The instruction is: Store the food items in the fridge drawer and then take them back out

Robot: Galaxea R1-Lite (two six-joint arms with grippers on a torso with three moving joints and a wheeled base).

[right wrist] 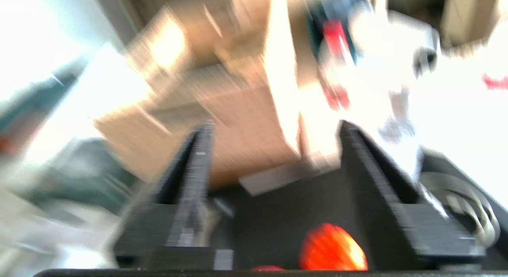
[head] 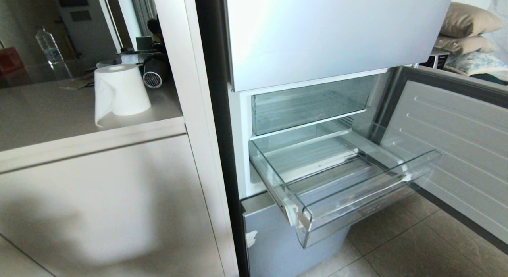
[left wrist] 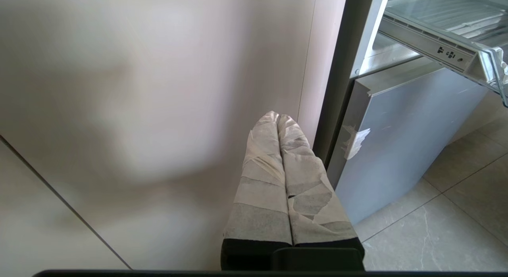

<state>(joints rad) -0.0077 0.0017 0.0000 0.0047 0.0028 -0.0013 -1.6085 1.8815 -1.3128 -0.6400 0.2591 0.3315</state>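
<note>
Right claw: seen only from its own wrist camera, in heavy motion blur; the two dark fingers stand well apart with nothing between them, so the claw is open and empty.
Toy pumpkin: a small, glossy, orange-red ribbed ball, low in the right wrist view, beside the base of one finger and not between the tips. Whether it touches the claw or lies on something behind cannot be told.
Behind the right claw: blurred brown boxes and white shapes; nothing more can be made out.
Left claw: parked low beside the pale cabinet; its tape-wrapped fingers are pressed together, holding nothing.
Drawer: clear plastic, pulled out of the fridge beneath a second clear bin; its ribbed floor shows no food. The fridge door is swung wide.
Counter: carries a paper roll and a bottle, well apart from the drawer.
Handling, judged: the pumpkin is probably light, hollow and stiff; its gloss and roundness make it slippery and liable to roll.
Where to hold, judged: across the widest middle, fingers set into opposite ribs, with moderate squeeze.
Stage, judged: the pumpkin is outside the drawer and not gripped.
</note>
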